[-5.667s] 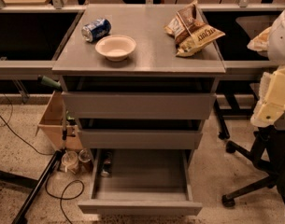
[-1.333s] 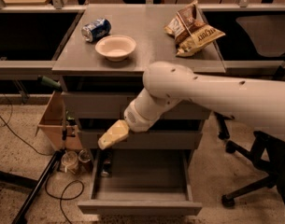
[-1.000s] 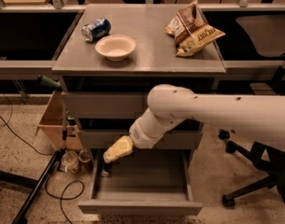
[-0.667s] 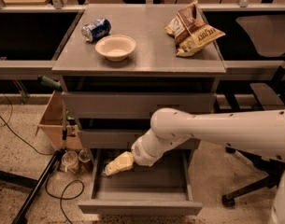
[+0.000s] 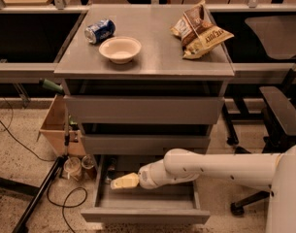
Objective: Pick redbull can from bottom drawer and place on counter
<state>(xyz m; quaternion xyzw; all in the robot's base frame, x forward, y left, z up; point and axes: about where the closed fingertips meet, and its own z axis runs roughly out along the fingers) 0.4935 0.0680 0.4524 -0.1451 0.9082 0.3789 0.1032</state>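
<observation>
The bottom drawer (image 5: 146, 214) is pulled open below two closed grey drawers. The redbull can (image 5: 110, 170) shows dimly at the drawer's back left, partly in the shadow of the drawer above. My gripper (image 5: 123, 181) is inside the drawer at its left half, pointing left, just right of and slightly in front of the can. My white arm reaches in from the right. Whether the gripper touches the can is not visible. The counter (image 5: 157, 52) is the grey top of the cabinet.
On the counter lie a short blue can (image 5: 99, 31) on its side, a white bowl (image 5: 120, 49) and a chip bag (image 5: 201, 29). A cardboard box (image 5: 55, 127), jars (image 5: 74, 167) and cables are on the floor at left. A chair (image 5: 282, 111) stands at right.
My arm came in from the right and has lowered steadily, from in front of the middle drawer down into the open bottom drawer, with the gripper now beside the can.
</observation>
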